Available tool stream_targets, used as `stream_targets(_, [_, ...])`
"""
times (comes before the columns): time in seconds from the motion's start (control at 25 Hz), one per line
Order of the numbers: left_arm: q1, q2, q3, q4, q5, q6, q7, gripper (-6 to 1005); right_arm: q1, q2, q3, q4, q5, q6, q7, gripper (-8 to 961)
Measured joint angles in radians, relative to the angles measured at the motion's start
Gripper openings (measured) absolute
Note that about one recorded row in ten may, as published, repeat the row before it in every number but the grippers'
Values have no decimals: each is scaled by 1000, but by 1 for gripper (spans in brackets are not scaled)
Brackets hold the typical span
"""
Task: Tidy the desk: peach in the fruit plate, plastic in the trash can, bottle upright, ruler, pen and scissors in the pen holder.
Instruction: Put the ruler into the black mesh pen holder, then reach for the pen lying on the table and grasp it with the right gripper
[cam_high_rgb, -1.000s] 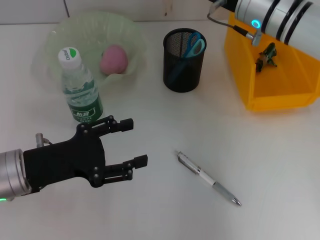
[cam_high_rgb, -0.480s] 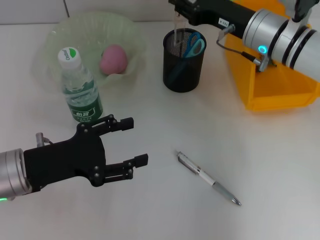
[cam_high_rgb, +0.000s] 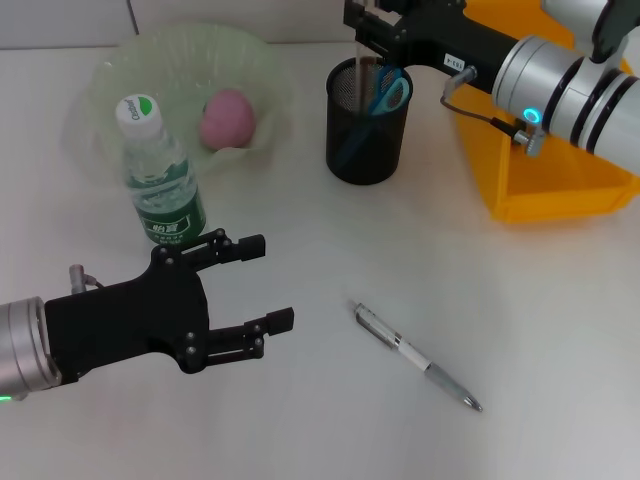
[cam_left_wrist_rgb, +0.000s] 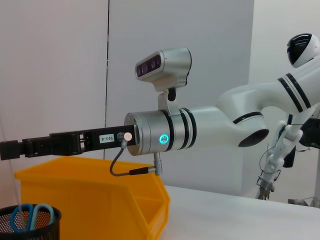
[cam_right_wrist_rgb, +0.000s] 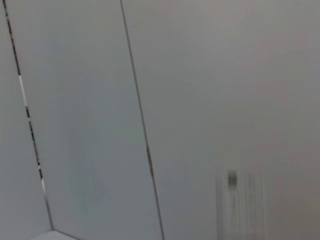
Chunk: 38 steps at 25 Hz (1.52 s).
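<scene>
- The right gripper (cam_high_rgb: 368, 30) reaches in from the far right and sits just above the far rim of the pen holder (cam_high_rgb: 368, 125). Something thin and clear, which looks like the ruler (cam_high_rgb: 364, 68), hangs from it down into the holder; whether its jaws are together on that or apart, I cannot tell.
- The pen holder, a black mesh cup, stands upright at the far middle of the tabletop (cam_high_rgb: 520, 320). The scissors (cam_high_rgb: 388, 90) with blue handles stand inside it, handles up.
- The left gripper (cam_high_rgb: 268, 283) hovers at the near left, its jaws apart and holding nothing, pointing right.
- The bottle (cam_high_rgb: 160, 180) stands upright with its white and green cap on, just far of the left gripper and just near the fruit plate (cam_high_rgb: 130, 70).
- The fruit plate, pale green and translucent, sits at the far left. The peach (cam_high_rgb: 228, 118) lies in it.
- The pen (cam_high_rgb: 417, 357) lies flat on the tabletop at the near middle, slanting from far left to near right, well apart from both grippers.
- The trash can (cam_high_rgb: 520, 190), a yellow open bin, sits at the far right, under the right arm.
- In the left wrist view the right arm stretches over the yellow bin toward the pen holder (cam_left_wrist_rgb: 30, 224).
</scene>
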Motion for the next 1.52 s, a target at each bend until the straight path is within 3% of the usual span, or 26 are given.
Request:
stream_targets(0.24, [0,1,-13,6,1,2,0,800,-50,-1,20,-39,0,-114,6,544])
stream_targets(0.36, [4,2,-24,7,2,6,0,800,-135,-5,11,-170,-9,-153,113,614])
stream_targets(0.52, [12,2,-31,7,3,9,0,800,-320,-12,-18,-561,-189,-136,488,707])
stream_targets(0.56, [13,3,-33,6,4,9,3,800,-382,-10,0,-801,-405,-150,757,730])
stream_targets(0.6, [14,3,-35,4,5,9,12,800,-382,-10,0,-801,-405,-150,757,749])
stream_targets(0.68, [14,3,-37,0,6,8,30,800,-398,-8,24,-1010,-683,-222,1042,786])
stream_targets(0.76, [17,3,-38,-2,6,10,41,800,-368,-8,40,-1187,-1001,-383,1328,823])
stream_targets(0.88, [19,3,-38,-2,7,13,42,800,-267,-12,42,-1310,-1272,-623,1601,840])
stream_targets(1.08, [19,2,-37,-2,7,12,44,800,-87,-11,-15,-1319,-1532,-919,1837,833])
stream_targets(1.2, [19,1,-32,-3,8,9,45,800,-11,-8,-143,-1264,-1626,-972,1915,832])
stream_targets(1.36, [18,1,-37,-3,29,10,45,800,70,2,-279,-1115,-1643,-944,1948,831])
stream_targets(1.52, [19,1,-39,-3,34,12,46,800,98,3,-334,-1025,-1626,-900,1952,831])
